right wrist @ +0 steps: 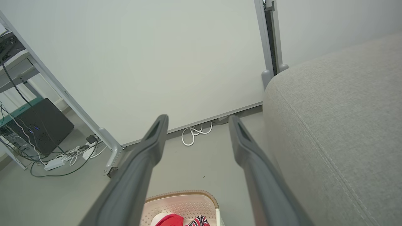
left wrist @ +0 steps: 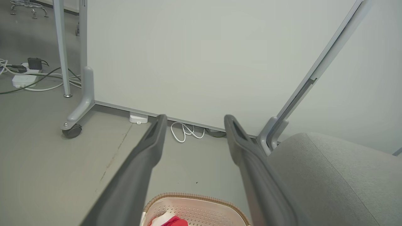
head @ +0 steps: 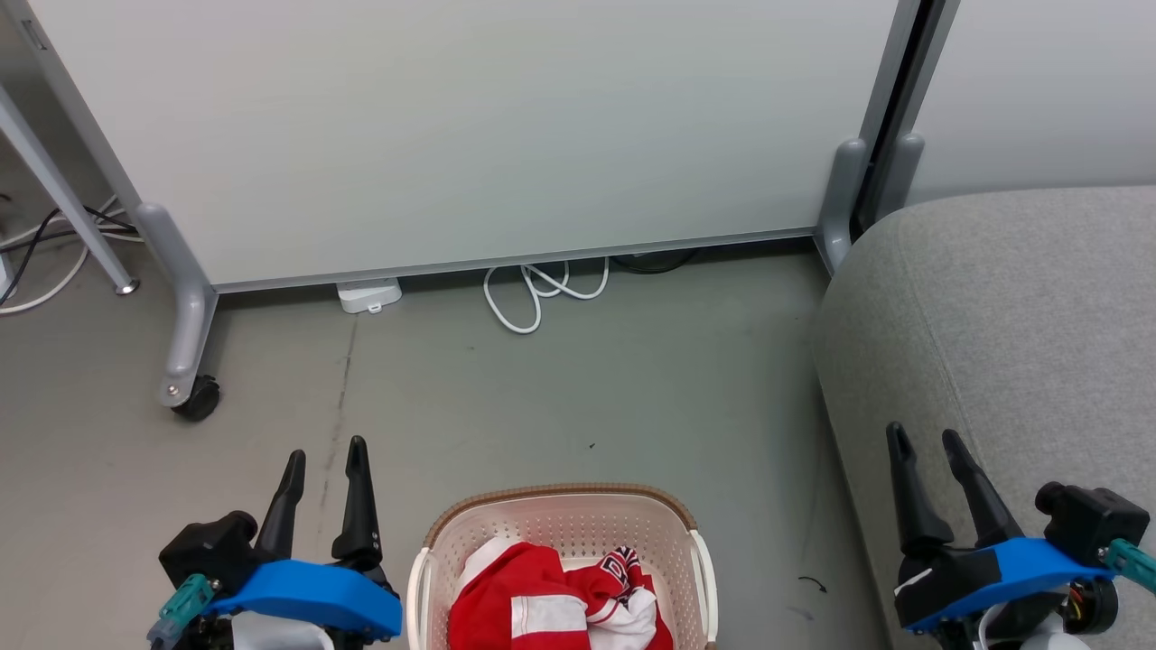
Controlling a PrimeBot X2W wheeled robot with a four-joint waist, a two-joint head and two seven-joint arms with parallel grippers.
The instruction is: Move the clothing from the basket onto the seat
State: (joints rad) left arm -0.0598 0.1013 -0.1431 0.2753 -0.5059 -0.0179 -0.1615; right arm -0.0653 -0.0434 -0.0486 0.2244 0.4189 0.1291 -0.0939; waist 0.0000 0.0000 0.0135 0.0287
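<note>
Left hand (head: 326,450), right hand (head: 923,432) agape; clothing (head: 542,605) in basket (head: 560,493)

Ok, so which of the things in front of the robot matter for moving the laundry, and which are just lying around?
For the job: red clothing, cream basket, grey seat, left gripper, right gripper, both open.

Lying about: coiled white cable, small white box, wheeled partition, power strip.

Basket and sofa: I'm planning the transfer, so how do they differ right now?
The cream perforated plastic basket is small; the light grey woven-fabric sofa is far bigger. The basket holds the red-and-white clothing; the sofa's visible part carries none. Both sit on the grey floor.
</note>
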